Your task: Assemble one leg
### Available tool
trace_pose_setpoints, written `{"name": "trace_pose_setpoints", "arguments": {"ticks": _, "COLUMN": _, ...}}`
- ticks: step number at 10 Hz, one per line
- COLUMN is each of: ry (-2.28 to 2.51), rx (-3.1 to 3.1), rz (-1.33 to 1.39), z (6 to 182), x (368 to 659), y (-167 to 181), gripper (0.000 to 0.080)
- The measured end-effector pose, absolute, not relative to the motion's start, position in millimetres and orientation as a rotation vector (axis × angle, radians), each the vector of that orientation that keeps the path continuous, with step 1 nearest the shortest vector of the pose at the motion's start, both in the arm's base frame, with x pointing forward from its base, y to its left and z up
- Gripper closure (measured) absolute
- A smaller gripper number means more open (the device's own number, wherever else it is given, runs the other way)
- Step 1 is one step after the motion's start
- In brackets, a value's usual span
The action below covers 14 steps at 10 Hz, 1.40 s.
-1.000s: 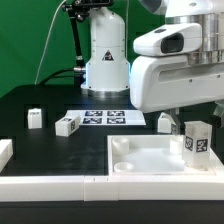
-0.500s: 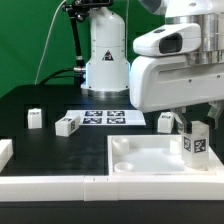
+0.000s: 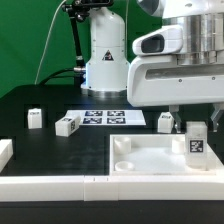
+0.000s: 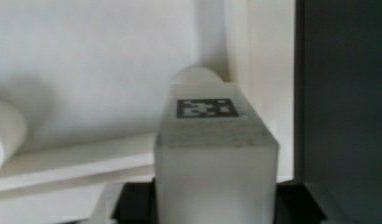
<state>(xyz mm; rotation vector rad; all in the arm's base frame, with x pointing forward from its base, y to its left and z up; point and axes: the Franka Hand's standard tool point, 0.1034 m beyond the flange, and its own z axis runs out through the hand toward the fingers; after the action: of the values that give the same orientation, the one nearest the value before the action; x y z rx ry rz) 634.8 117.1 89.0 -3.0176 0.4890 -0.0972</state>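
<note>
My gripper is shut on a leg, a small white post with a black-and-white tag on its face. It holds the leg upright over the right end of the white tray, at or just above the tray's surface. In the wrist view the leg stands between the dark fingers of the gripper, with the tray's white surface behind it. Three more legs lie on the black table: one at the left, one beside the marker board, one behind the tray.
The marker board lies flat in front of the robot base. A long white border bar runs along the front edge, and a short white bar sits at the far left. The tray has round corner sockets.
My gripper has turned with the leg over the tray's right end. The loose legs have not moved, but the tray has shifted slightly to the right.
</note>
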Motion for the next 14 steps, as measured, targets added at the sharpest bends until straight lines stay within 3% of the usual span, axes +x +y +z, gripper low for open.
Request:
{"name": "trace_pose_setpoints", "arguments": {"ticks": 6, "ry": 1.450, "rx": -2.700, "rz": -0.070, "z": 88.3, "x": 636.3, "y": 113.7, "gripper": 0.0509}}
{"name": "trace_pose_setpoints", "arguments": {"ticks": 11, "ry": 1.759, "rx": -2.484, "rz": -0.019, "z": 87.9, "x": 635.5, "y": 113.9, "gripper": 0.0509}}
{"name": "trace_pose_setpoints", "arguments": {"ticks": 13, "ry": 1.668, "rx": -2.546, "rz": -0.024, "z": 87.7, "x": 635.3, "y": 115.3, "gripper": 0.0260}}
{"name": "trace_pose_setpoints", "arguments": {"ticks": 14, "ry": 1.634, "rx": -2.569, "rz": -0.024, "z": 87.5, "x": 634.4, "y": 118.5, "gripper": 0.0260}}
